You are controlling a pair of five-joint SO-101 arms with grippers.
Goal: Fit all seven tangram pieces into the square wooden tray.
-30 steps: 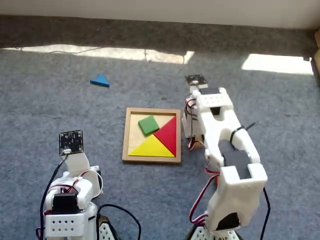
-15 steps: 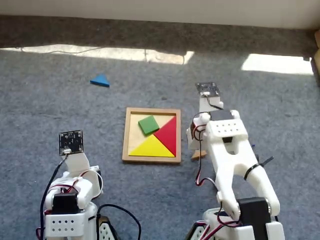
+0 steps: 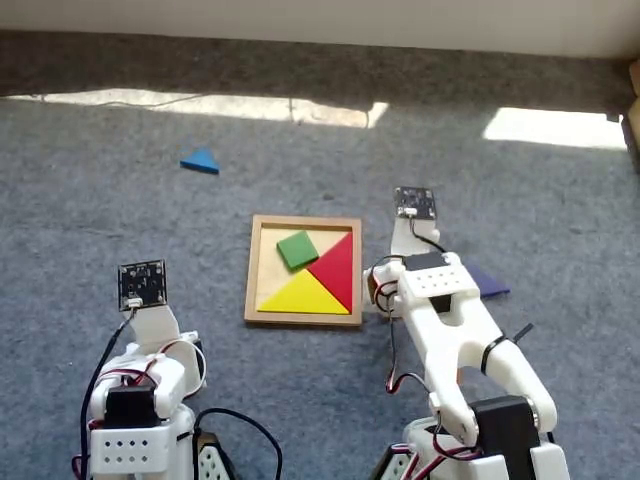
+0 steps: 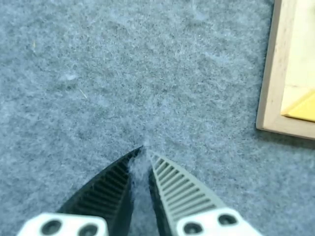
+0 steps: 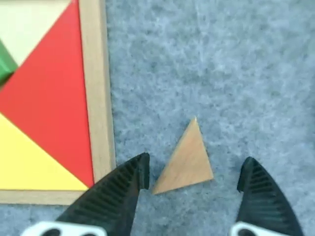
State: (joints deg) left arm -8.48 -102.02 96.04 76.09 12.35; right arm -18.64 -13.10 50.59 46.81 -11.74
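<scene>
Tangram pieces, left to right: I see a blue triangle (image 3: pixel 201 161) alone on the carpet (image 3: pixel 100 230), well apart from the tray. My left gripper (image 4: pixel 142 153) hangs over bare carpet, nearly closed on nothing. The wooden tray (image 3: pixel 304 221) holds a green square (image 3: pixel 297 250), a yellow triangle (image 3: pixel 295 295) and a red triangle (image 3: pixel 338 270). Just beside its edge, my right gripper (image 5: pixel 196 158) is spread wide with a tan triangle (image 5: pixel 186 162) between its jaws; a purple piece (image 3: pixel 490 284) lies farther right.

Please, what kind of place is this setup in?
Probably an indoor hobby or lab workspace: small robot arms stand on a grey carpet-like surface, sunlight patches fall near the far wall, and a wooden tray holds puzzle pieces.
</scene>
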